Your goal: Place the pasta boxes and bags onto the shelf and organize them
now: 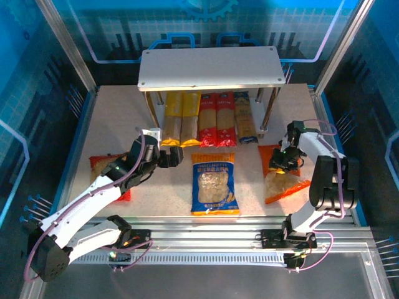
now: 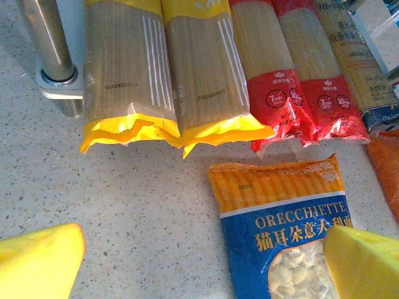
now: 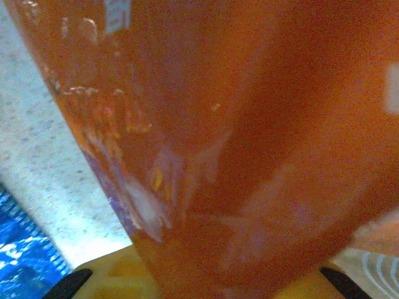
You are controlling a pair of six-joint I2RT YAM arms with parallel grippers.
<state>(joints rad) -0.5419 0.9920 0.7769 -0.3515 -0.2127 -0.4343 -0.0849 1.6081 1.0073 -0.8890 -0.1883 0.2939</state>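
Your right pincer (image 1: 285, 159) opening over orange bag (image 1: 283, 187); next, lift it onto shelf (image 1: 212, 68) top board. Your left pincer (image 1: 169, 157) released, poised near blue bag (image 1: 215, 184).

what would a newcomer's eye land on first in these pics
The row of five spaghetti packs, yellow, red and blue, lies side by side under the shelf at the far end of the table. In the centre lies the blue bag with orange edges, with the open left gripper just off its far left corner. At the right, the right gripper is opening over the crumpled orange bag.
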